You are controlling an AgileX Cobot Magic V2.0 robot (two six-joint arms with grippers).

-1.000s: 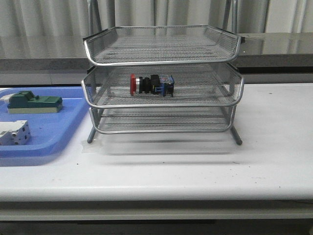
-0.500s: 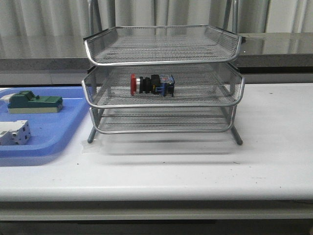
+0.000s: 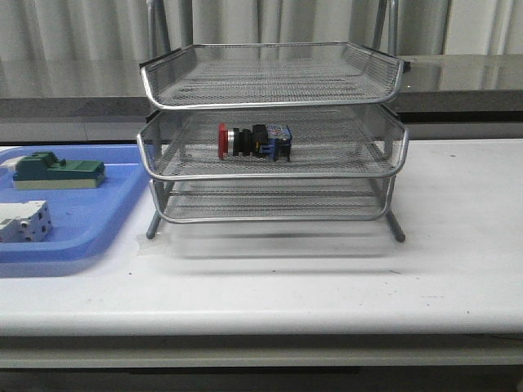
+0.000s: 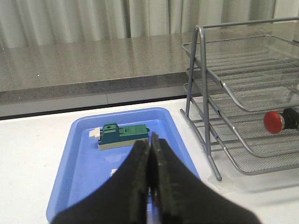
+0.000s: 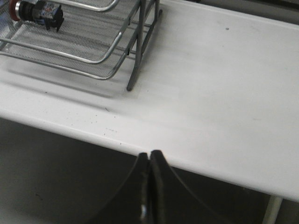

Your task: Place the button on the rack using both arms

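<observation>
Your left gripper (image 4: 150,184) is closed, its two dark fingers pressed together with nothing between them. It hangs above the near part of a blue tray (image 4: 79,172). On that tray, beyond the fingers, lies a green-and-beige block (image 4: 122,135).

Your right gripper (image 5: 149,184) is also closed and holds nothing. It hangs past the front edge of the white table (image 5: 224,93), near the right front leg of the rack (image 5: 140,46).

In the front view neither arm appears. The rack (image 3: 272,135) stands in the middle of the table, three wire-mesh tiers stacked one over another. The button (image 3: 254,141) lies on its side in the middle tier, left of centre, red cap pointing left and blue block to the right. The top tier holds nothing. The blue tray sits just left of the rack, with the green-and-beige block toward its back and a white terminal block (image 3: 23,221) nearer the front.
</observation>
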